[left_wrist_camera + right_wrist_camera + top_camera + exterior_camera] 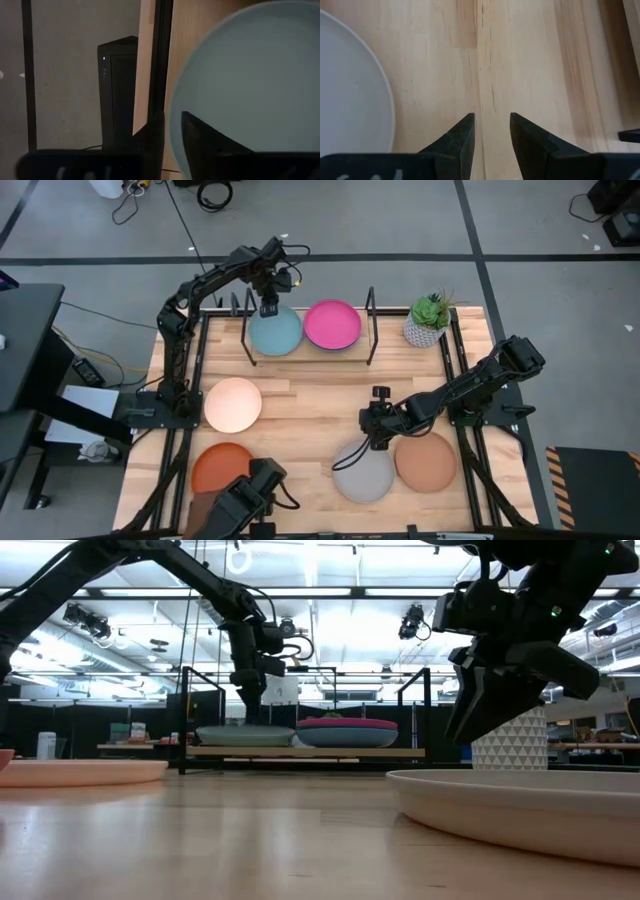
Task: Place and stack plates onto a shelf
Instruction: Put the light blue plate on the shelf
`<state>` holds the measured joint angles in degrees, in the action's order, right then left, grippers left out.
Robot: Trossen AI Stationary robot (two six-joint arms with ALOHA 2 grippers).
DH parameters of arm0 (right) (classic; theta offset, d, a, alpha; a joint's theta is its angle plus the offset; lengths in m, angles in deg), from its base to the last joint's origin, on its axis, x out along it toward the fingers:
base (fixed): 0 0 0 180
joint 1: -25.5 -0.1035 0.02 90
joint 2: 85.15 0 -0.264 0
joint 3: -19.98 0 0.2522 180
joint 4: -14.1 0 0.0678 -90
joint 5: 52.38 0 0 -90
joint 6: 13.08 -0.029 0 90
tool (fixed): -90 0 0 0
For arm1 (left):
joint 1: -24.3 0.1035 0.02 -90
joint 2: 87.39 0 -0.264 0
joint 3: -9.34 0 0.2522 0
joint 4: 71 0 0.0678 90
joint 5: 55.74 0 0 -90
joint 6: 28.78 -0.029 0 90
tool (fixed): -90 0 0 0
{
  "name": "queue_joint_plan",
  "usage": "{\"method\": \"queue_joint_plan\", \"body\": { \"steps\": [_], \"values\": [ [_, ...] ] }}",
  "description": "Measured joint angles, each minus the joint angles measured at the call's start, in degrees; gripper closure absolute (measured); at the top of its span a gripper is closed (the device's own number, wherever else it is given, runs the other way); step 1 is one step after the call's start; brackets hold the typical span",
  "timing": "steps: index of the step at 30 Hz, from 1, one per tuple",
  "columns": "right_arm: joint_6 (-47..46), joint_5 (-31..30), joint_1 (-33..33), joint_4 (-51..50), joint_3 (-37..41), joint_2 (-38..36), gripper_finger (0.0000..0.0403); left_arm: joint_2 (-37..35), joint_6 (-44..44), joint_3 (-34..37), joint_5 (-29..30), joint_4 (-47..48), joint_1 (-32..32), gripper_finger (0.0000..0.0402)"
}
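Overhead, left gripper (269, 308) at light blue plate (275, 332) rim; shelf (300, 350) right half pink-filled.

I see bare bench (300, 402) running wide between the shelf (308, 352) and the front row of plates. Both shelf spots carry plates, light blue (275, 332) and pink (332, 324), fenced by black uprights (372, 310). A potted plant (428, 320) blocks the far right corner.
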<state>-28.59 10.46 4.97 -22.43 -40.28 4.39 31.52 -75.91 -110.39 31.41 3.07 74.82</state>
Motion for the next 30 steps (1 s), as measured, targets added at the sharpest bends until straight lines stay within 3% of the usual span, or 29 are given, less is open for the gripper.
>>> {"method": "queue_joint_plan", "body": {
  "steps": [8,13,18,24,30],
  "values": [
    [0.14,0.2,0.0,-0.02,0.0,0.0,0.0273,-0.27,2.19,-0.02,2.22,-0.72,-1.4,0.0284],
    [1.88,0.09,0.0,-0.02,0.0,0.0,0.0273,-0.79,5.74,-0.02,0.76,7.89,-5.35,0.0288],
    [5.85,-3.04,0.04,0.0,0.0,0.0,0.0273,-0.79,15.34,-0.02,0.11,14.89,-11.38,0.0294],
    [6.33,-3.42,-0.76,-0.04,0.0,0.0,0.0273,-0.83,24.23,2.39,10.22,7.93,-17.15,0.0294],
    [5.19,-4.79,-3.7,-0.53,0.0,0.0,0.0273,-0.74,21.02,8.18,11.22,0.86,-18.44,0.0295]
  ]
}}
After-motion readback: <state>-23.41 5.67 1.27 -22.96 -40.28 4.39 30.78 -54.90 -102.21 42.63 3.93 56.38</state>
